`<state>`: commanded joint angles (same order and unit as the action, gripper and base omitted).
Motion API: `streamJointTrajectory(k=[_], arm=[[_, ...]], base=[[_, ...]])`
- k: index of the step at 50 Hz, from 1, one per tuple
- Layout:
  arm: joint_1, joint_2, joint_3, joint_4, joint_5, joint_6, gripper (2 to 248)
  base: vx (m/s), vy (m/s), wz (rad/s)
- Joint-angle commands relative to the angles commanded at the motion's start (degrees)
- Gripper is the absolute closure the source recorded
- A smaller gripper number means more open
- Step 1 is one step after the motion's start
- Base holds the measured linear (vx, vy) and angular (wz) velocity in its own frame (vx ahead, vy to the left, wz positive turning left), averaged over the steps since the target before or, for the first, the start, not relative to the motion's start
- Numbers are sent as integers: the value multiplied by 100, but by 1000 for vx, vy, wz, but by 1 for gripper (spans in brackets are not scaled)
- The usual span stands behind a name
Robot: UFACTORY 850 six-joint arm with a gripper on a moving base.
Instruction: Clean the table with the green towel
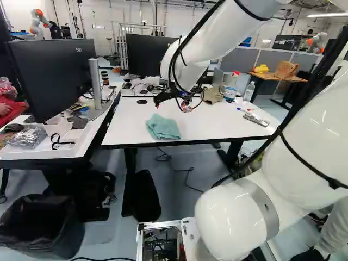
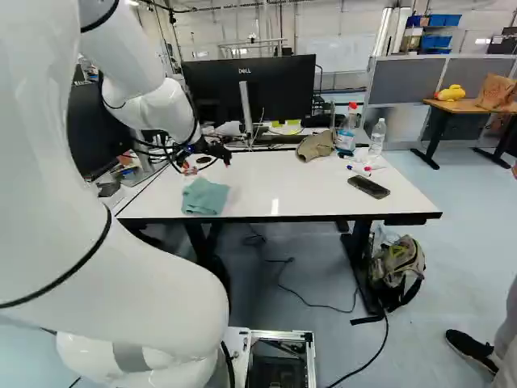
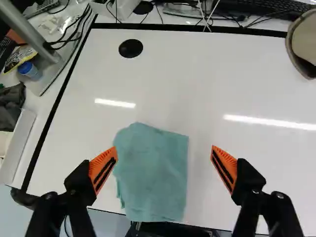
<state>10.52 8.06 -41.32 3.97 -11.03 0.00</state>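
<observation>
My gripper (image 1: 176, 103) hangs above the white table (image 1: 217, 122) in the left base view, higher than the towel and beyond it. The wrist view shows the gripper (image 3: 164, 169) wide open with nothing held. Below and between its orange-padded fingers lies the folded green towel (image 3: 153, 173), its left side close to one finger in that view's line of sight. In the base views the towel (image 2: 205, 196) rests flat near the table's front edge.
A cap (image 2: 315, 145), a spray bottle (image 2: 346, 133), a water bottle (image 2: 377, 137), markers and a phone (image 2: 368, 187) stand or lie on the table. Monitors (image 1: 53, 73) rise beside and behind it. A black bin (image 1: 41, 227) stands on the floor. Other robots (image 1: 39, 22) are far back.
</observation>
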Motion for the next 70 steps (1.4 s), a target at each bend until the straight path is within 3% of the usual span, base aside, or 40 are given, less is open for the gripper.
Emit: streamJointTrajectory(k=[61, 70], arm=[[-1336, -183, -170, 0, 0, 0, 3], [-1381, -186, -172, 0, 2, 0, 3]], base=[[0, 0, 0], [0, 0, 0]])
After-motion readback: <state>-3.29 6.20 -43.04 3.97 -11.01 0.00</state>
